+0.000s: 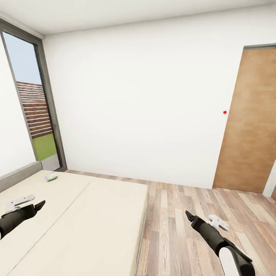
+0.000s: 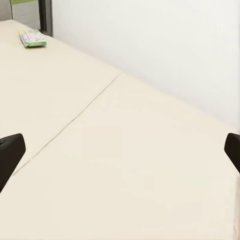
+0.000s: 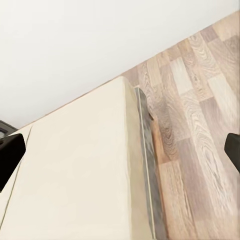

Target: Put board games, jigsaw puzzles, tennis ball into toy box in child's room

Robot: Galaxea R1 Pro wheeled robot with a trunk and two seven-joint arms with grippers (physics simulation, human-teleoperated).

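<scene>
One board game [image 1: 51, 176], a small flat green-white box, lies on the bed [image 1: 96, 222] near its far corner by the headboard; in the left wrist view the game [image 2: 32, 38] sits far off on the beige mattress [image 2: 125, 150]. My left gripper [image 1: 36, 203] hovers over the near left part of the bed, open and empty, with its fingers [image 2: 10, 155] wide apart. My right gripper [image 1: 190, 216] hangs over the floor beside the bed, also open and empty, its dark fingers [image 3: 10, 155] spread. The table, toy box, jigsaw puzzles and tennis ball are out of view.
Wood plank floor [image 1: 184, 214] runs along the bed's right side to a white wall [image 1: 145, 107]. A brown wooden door [image 1: 253, 126] stands at the right. A tall glass window [image 1: 34, 115] is behind the bed's far left corner. The bed frame's edge [image 3: 147, 165] borders the floor.
</scene>
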